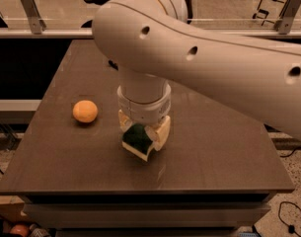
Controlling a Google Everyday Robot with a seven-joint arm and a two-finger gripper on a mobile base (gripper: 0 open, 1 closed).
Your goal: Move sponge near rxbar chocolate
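The sponge [137,138], dark green on top with a pale yellow foam edge, sits at the middle of the dark table [214,152]. My gripper [142,135] comes straight down on it from the big white arm. Its cream fingers [162,131] are closing around the sponge from both sides, but it is not yet shut on the sponge. I cannot tell whether the sponge still touches the table. The rxbar chocolate is hidden. Only a small dark sliver [112,64] peeks out behind the arm's left edge, and I cannot tell what it is.
A round orange fruit [85,111] lies on the table to the left of the gripper. The white arm [204,63] covers the table's back and right. A railing [51,32] runs behind the table.
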